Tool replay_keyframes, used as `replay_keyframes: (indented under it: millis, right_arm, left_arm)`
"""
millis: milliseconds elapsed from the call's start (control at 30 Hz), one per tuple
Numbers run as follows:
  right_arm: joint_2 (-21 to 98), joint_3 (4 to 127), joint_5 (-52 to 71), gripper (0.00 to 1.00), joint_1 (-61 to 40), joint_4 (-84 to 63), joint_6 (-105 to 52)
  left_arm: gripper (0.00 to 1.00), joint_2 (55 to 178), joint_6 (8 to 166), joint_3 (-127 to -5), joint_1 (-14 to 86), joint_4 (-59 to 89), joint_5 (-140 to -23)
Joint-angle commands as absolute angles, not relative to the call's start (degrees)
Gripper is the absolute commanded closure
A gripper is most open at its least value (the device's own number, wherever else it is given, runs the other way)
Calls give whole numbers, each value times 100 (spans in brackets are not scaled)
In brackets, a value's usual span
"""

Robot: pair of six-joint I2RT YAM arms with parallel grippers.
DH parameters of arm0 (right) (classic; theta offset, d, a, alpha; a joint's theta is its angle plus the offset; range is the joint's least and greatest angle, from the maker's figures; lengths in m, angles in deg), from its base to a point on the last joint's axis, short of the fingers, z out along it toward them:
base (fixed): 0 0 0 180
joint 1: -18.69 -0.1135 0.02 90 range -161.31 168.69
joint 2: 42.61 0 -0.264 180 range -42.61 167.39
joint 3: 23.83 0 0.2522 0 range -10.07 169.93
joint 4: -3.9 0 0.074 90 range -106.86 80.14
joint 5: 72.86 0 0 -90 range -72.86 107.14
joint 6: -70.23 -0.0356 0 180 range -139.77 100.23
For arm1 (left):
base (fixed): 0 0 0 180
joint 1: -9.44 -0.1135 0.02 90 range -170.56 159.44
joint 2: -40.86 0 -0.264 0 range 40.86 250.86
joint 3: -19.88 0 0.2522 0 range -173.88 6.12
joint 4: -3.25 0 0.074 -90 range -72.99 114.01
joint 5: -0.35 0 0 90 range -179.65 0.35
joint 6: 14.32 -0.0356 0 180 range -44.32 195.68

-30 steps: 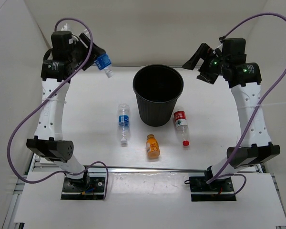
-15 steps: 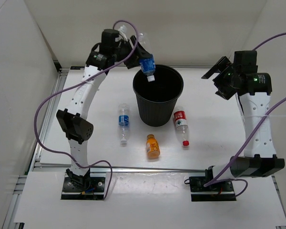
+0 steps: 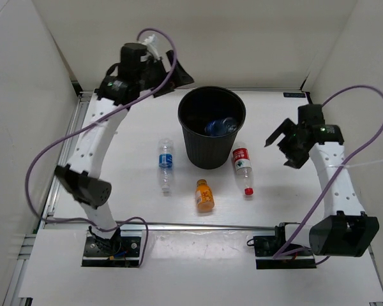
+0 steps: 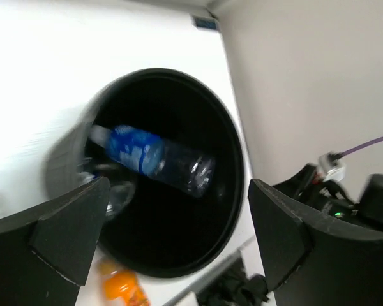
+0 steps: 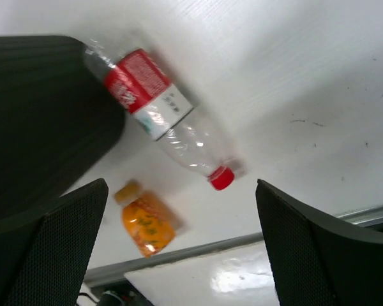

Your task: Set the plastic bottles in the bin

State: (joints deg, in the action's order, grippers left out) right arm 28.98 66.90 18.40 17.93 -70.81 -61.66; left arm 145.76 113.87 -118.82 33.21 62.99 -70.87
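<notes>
White walls box in a white table (image 3: 131, 124) where we see the black bin (image 3: 207, 152) standing upright at the centre, toward the far edge. Inside it lies a clear plastic bottle with a blue label (image 4: 154, 159), tilted across the dark interior. A paler shape beside it is too blurred for us to name.

The left gripper (image 4: 179, 188) hangs above the bin's far-left rim. Its fingers are spread wide and grip nothing, and its wrist camera looks at a slant into the bin's mouth. The right gripper (image 3: 278, 152) hovers over the table to the right of the bin, fingers likewise spread and empty.

Three bottles lie on their sides on the table. A second blue-labelled bottle (image 3: 166, 164) lies left of the bin. The stubby orange bottle (image 3: 204, 195) lies just in front of the bin. The red-labelled bottle (image 3: 243, 167) lies at the bin's right, its label end close against the bin's base and its red cap pointing toward the arms.
</notes>
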Motion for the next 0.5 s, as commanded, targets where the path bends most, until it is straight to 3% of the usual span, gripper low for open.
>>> replay_keyframes:
  millis: [0, 200, 467]
  right_arm:
    - [2586, 5704, 1409, 0, 1807, -6315, -5793]
    - [3033, 4847, 177, 0, 1562, -5260, -5476]
    - [4051, 4820, 297, 0, 1122, -4300, -4983]
  left_arm:
    - [0, 13430, 10934, -11326, 3203, 6884, -8110]
    - [0, 11989, 11189, -9043, 2685, 7027, -8834]
    - [0, 11592, 10908, -8555, 2236, 7616, -8781]
